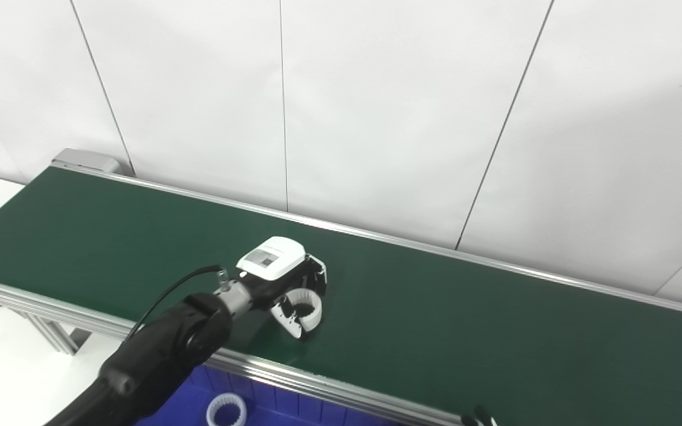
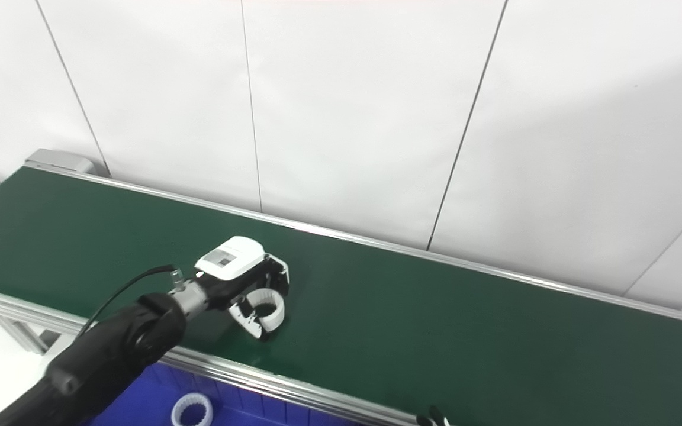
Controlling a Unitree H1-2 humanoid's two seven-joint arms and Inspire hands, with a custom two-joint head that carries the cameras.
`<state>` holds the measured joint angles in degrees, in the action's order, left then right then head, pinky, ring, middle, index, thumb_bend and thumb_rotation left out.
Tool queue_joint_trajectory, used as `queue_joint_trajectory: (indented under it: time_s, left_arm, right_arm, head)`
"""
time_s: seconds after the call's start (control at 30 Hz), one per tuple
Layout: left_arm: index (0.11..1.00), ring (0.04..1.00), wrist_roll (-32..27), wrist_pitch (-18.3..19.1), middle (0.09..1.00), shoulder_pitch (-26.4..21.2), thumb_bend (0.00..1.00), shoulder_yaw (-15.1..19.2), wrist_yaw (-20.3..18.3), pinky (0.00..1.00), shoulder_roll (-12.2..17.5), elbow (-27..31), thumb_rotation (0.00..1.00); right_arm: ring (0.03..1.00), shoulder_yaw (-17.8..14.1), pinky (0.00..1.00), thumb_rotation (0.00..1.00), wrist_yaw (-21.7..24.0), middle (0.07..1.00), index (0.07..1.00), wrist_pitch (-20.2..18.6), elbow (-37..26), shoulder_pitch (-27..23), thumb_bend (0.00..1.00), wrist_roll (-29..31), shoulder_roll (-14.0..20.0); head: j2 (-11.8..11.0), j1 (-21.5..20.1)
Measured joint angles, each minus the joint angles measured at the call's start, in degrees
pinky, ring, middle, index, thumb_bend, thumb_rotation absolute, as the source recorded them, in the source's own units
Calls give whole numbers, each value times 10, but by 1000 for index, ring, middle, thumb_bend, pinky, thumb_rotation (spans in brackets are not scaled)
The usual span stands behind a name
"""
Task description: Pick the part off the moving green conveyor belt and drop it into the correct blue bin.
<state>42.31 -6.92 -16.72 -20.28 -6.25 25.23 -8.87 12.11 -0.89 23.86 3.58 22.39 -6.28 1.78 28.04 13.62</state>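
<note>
A white toothed ring part (image 1: 307,308) lies on the green conveyor belt (image 1: 436,307), near its front rail. My left hand (image 1: 285,278), with a white cover on its back, reaches over the belt. Its fingers (image 1: 319,273) curl round the ring's far side and its thumb presses the near side, so it is closed on the ring at belt level. The same grasp shows in the right eye view (image 2: 258,302). Of my right hand (image 1: 478,418), only dark fingertips show at the bottom edge.
A blue bin (image 1: 196,393) sits below the belt's front rail (image 1: 317,384) and holds another white toothed ring (image 1: 227,409). A white wall stands behind the belt. A white table (image 1: 3,361) lies at the left.
</note>
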Motion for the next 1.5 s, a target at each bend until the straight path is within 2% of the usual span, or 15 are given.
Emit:
queue_joint_trajectory:
  time_s: [0.1, 0.33, 0.53, 0.7, 0.8, 0.87, 0.93, 1.0, 1.03, 1.07, 1.13, 1.17, 1.2, 1.3, 1.5]
  left_arm:
    - [528, 409, -20, 25, 499, 17, 483, 20, -33, 411, 0, 60, 0]
    - [534, 406, -52, 89, 482, 59, 476, 50, -97, 411, -5, 202, 0]
    - [528, 414, -40, 111, 471, 87, 477, 52, -126, 458, -6, 263, 0]
    - [527, 410, -27, 121, 461, 100, 476, 61, -142, 467, -7, 309, 0]
    - [533, 402, -21, 154, 460, 113, 475, 66, -169, 443, -7, 358, 0]
    - [536, 395, -22, 168, 464, 125, 474, 67, -189, 410, -7, 386, 0]
    - [537, 398, -34, 182, 473, 138, 473, 71, -210, 381, -7, 405, 0]
    - [541, 401, -50, 199, 485, 152, 471, 77, -223, 351, -9, 417, 0]
    - [541, 404, -63, 204, 490, 160, 472, 83, -227, 351, -12, 420, 0]
    - [535, 414, -75, 207, 498, 167, 473, 88, -228, 357, -16, 420, 0]
    - [532, 419, -98, 215, 499, 189, 474, 93, -229, 358, -26, 420, 0]
    - [531, 421, -104, 215, 499, 199, 474, 93, -228, 358, -28, 420, 0]
    - [529, 420, -110, 217, 499, 210, 474, 94, -229, 354, -30, 420, 0]
    - [528, 419, -110, 227, 489, 232, 474, 95, -227, 358, -41, 421, 0]
    - [520, 430, -108, 228, 485, 264, 477, 94, -225, 379, -56, 421, 0]
  right_arm:
    - [851, 0, 769, 843, 1, 891, 945, 0, 0, -1, 280, 0, 0]
    - [845, -1, 759, 825, 3, 886, 938, 0, -1, 1, 297, 2, 1]
    - [846, -3, 762, 810, 3, 885, 939, 0, -1, 1, 299, 4, 7]
    - [843, -4, 764, 822, 3, 885, 935, 0, -4, 2, 317, 5, 8]
    - [845, -5, 766, 825, 3, 894, 938, 0, -18, 6, 329, 5, 10]
    - [845, -5, 770, 819, 4, 893, 936, 0, -26, 7, 358, 8, 12]
    - [842, -5, 768, 821, 5, 889, 935, 0, -32, 7, 371, 11, 14]
    - [841, -5, 763, 833, 7, 886, 934, 0, -43, 7, 388, 12, 17]
    - [841, -6, 765, 832, 7, 884, 932, 0, -47, 7, 399, 12, 18]
    - [841, -6, 766, 823, 9, 880, 929, 0, -52, 8, 410, 13, 19]
    - [842, -7, 766, 818, 14, 879, 927, -1, -69, 10, 415, 19, 22]
    - [842, -8, 765, 814, 16, 878, 927, -4, -78, 11, 417, 22, 23]
    - [842, -8, 762, 795, 17, 875, 926, -6, -84, 11, 416, 24, 23]
    - [833, -12, 752, 779, 23, 866, 922, -23, -100, 15, 448, 32, 26]
    - [829, -21, 747, 771, 27, 864, 913, -35, -109, 18, 468, 35, 32]
  head:
    - [3, -2]
    - [4, -1]
    - [7, -2]
    - [19, -2]
    - [34, -2]
    - [67, -2]
    - [76, -3]
    - [114, -6]
    - [114, -6]
    - [134, -8]
    - [136, -8]
    - [149, -6]
    - [149, -6]
    - [172, 7]
    - [185, 14]
